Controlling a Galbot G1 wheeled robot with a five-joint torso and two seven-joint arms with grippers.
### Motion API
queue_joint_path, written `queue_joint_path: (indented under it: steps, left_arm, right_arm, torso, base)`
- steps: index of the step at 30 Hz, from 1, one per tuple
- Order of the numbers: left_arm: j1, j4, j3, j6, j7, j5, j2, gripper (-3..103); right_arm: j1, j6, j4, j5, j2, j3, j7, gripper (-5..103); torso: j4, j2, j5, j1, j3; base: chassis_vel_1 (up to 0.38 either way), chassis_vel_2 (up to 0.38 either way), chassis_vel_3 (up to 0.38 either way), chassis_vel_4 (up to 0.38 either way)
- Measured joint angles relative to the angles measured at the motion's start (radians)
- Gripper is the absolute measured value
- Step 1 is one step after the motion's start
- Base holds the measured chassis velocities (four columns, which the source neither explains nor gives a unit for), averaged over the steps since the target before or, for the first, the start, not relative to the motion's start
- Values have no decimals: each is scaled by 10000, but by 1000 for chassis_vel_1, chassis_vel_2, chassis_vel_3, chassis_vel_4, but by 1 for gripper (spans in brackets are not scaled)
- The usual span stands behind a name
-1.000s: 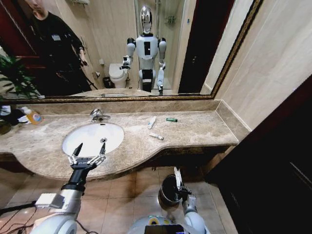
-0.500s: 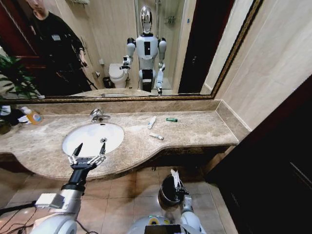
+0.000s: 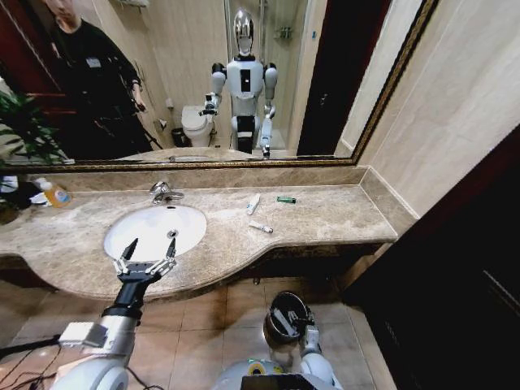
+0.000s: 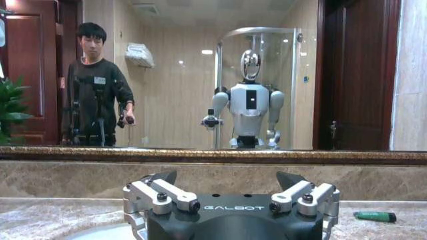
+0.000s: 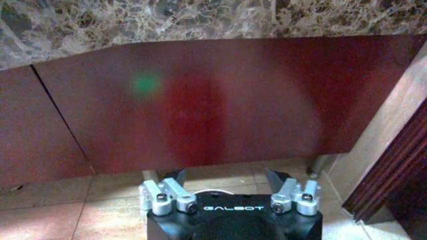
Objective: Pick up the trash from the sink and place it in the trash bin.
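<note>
Big wall mirror (image 3: 187, 81) with a gilt frame runs above the beige marble tabletop (image 3: 325, 215), backsplash strip under it. Yellow-orange bottle (image 3: 54, 192) stands upright at the far left end of the tabletop, beside a leafy green plant (image 3: 24, 122). Beige wall tiles (image 3: 455, 106) on the right, dark red wood door panel (image 3: 455, 292) below them. Tan floor tiles (image 3: 203, 325) under the tabletop; red-brown cabinet front (image 5: 200, 100) beneath the marble edge.

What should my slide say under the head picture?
Left gripper open over the sink; right gripper at the trash bin.
</note>
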Motion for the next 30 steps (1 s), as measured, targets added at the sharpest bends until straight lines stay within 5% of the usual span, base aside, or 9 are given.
queue_joint_path:
  steps: [6,23,30]
  left_arm:
    - [0,0,0,0,0,0,0,100]
    - [0,0,0,0,0,0,0,100]
    - [0,0,0,0,0,0,0,100]
  right_arm:
    - [-80,42,59,-6,-25,0,6,100]
    - [-1144,135,2197,128,-433,54,96,100]
    - [-1697,433,3633,-676,-646,107,574,100]
  torso:
    - [0,0,0,0,0]
    - [0,0,1,0,0]
    - [0,0,0,0,0]
  base:
    - [0,0,0,0]
    - [0,0,0,0]
    - [0,0,0,0]
